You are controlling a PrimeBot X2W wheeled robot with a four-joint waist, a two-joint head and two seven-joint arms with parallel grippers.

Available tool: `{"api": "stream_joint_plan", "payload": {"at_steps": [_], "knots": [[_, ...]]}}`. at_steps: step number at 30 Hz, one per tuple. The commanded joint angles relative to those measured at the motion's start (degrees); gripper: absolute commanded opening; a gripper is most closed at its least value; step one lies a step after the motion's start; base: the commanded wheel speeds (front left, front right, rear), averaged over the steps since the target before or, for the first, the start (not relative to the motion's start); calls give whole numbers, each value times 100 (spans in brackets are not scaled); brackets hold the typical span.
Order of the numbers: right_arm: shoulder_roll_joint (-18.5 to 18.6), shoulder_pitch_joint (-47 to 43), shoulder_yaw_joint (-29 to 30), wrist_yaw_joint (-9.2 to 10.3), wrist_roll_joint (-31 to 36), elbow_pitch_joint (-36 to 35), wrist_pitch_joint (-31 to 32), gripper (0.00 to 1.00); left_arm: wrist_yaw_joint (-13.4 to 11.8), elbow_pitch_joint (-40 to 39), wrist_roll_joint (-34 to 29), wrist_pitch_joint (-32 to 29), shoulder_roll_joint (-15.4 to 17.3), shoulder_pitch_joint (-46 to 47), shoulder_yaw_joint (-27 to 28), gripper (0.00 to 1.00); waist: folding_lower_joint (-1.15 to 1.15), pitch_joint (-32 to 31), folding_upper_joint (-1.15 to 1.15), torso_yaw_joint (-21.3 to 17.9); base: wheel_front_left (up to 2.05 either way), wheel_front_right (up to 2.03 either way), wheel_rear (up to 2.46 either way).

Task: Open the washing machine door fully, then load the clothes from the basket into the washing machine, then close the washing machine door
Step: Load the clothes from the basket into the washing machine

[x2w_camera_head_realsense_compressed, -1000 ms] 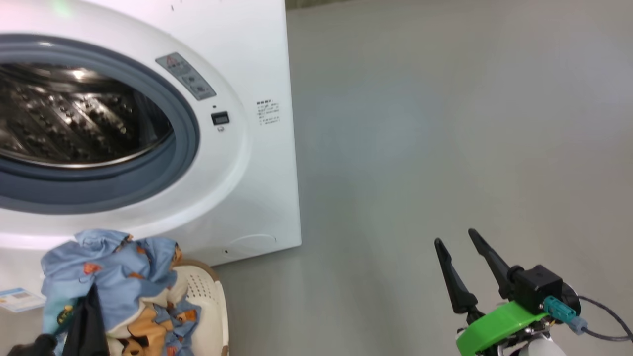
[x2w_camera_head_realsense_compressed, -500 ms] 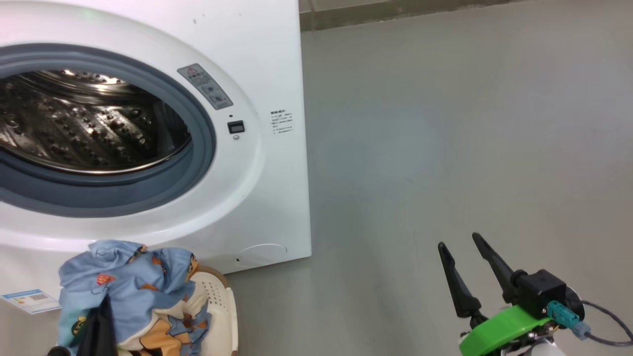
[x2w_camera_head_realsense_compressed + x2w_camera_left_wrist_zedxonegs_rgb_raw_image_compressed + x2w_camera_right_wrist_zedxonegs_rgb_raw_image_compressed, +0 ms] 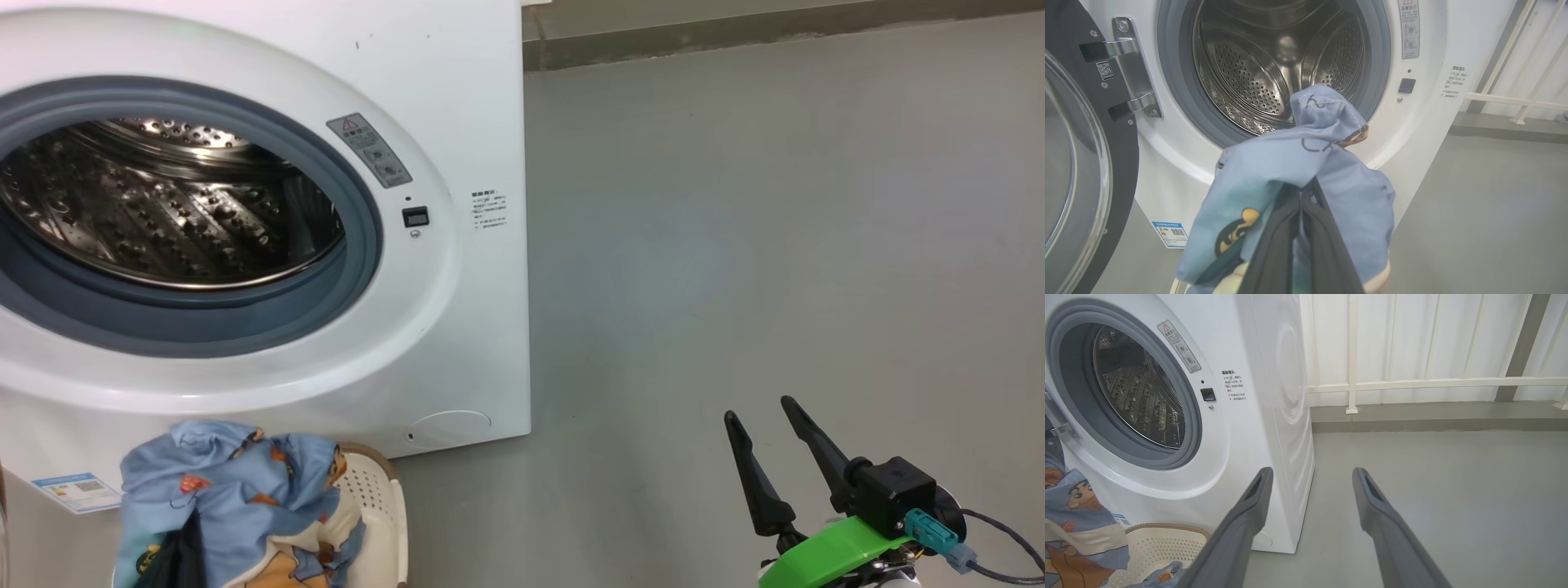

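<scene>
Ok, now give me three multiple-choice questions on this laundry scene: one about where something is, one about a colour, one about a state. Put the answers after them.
1. Where is the basket?
A. On the floor in front of the washing machine
B. On top of the machine
C. On a shelf

2. What colour is the gasket around the drum opening?
A. Red
B. Grey
C. Yellow

3. What is the left gripper doing?
A. Open, holding nothing
B. Shut on a door handle
C. Shut on the clothes

Answers: 1 A, it stands low against the white front panel. 2 B, a grey ring frames the steel drum. 3 C, the jaws are closed with blue fabric pinched between them.
</scene>
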State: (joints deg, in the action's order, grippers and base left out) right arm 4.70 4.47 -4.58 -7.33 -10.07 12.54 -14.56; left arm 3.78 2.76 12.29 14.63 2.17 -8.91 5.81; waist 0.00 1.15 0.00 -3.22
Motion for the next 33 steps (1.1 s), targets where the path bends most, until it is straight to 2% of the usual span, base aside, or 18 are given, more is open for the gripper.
{"api": "stream_joint_plan", "payload": {"at_steps": [1, 21, 33], "knots": [[-18, -27, -103, -16, 68, -172, -44, 100, -11, -185, -65, 37, 71, 95, 144, 0, 0, -5, 0, 19, 0, 0, 0], [-25, -2, -110, -16, 77, -230, -44, 100, -178, -290, -3, 37, 71, -4, -82, 0, 0, 137, 0, 64, 0, 0, 0], [-21, 183, -195, -16, 34, -247, -44, 100, -212, -416, -30, 37, 71, 535, 6, 0, 0, 745, 0, -82, 0, 0, 0]]}}
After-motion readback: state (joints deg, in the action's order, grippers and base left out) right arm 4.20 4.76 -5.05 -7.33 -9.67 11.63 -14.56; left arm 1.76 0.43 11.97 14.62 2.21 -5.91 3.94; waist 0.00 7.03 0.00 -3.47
